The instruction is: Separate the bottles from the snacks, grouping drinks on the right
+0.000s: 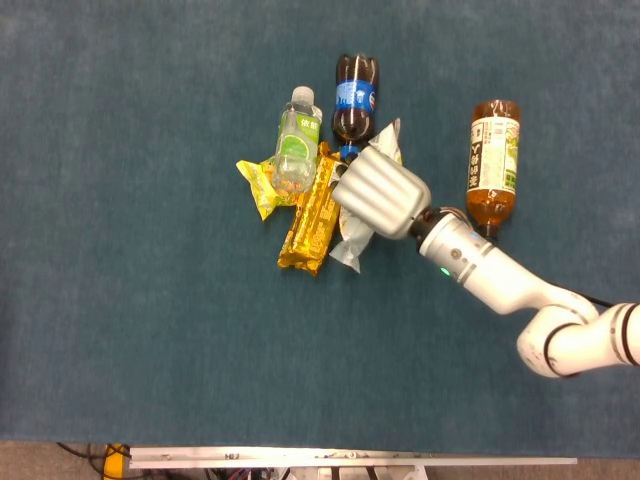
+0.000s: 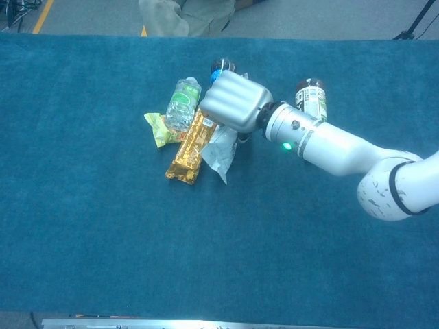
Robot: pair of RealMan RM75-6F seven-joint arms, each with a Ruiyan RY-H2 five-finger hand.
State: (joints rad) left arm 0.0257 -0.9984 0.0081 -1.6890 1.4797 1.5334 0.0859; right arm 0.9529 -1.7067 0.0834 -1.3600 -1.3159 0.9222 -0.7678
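Three bottles lie on the surface (image 1: 120,330): a cola bottle (image 1: 353,92), a clear bottle (image 1: 298,138) and a tea bottle (image 1: 493,158) apart at right. Three snacks: a gold bar (image 1: 311,212), a yellow packet (image 1: 259,183), and a silvery packet (image 1: 352,240) gripped by the right hand (image 1: 380,192), which hides its middle.

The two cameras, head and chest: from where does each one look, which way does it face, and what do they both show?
Head view: sits high, faces almost straight down on the table; only the right arm and right hand show.
Chest view: sits lower, faces forward across the table toward the floor behind; the same arm and hand show.
Shared: the hand on the white snack bag, the gold snack bar, the clear bottle, the cola bottle, the tea bottle.
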